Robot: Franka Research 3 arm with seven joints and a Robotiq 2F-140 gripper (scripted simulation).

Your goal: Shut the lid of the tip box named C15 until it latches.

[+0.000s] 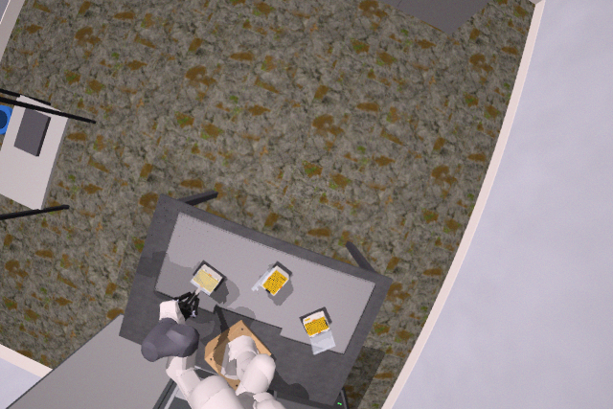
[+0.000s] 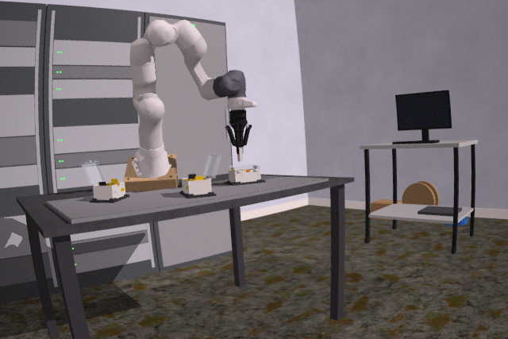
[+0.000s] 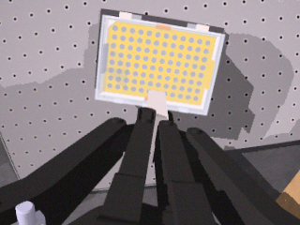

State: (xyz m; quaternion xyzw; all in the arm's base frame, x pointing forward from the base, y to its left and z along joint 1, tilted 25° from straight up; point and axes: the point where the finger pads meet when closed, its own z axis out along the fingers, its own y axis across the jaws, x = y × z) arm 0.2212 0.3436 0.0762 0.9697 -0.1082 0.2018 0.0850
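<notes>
Closed black end effector hangs just above near edge of white tip box with yellow insert under lowered clear lid; thin air gap between, pale tip sticks out from between the fingers.

Exterior view: at 9 o'clock of that box, second white tip box, its clear lid upright, blocks low sideways sweep. Further at 9 o'clock, third white box, lid upright.

Grey tabletop bare toward 3 o'clock. Wooden arm pedestal stands behind middle box.
</notes>
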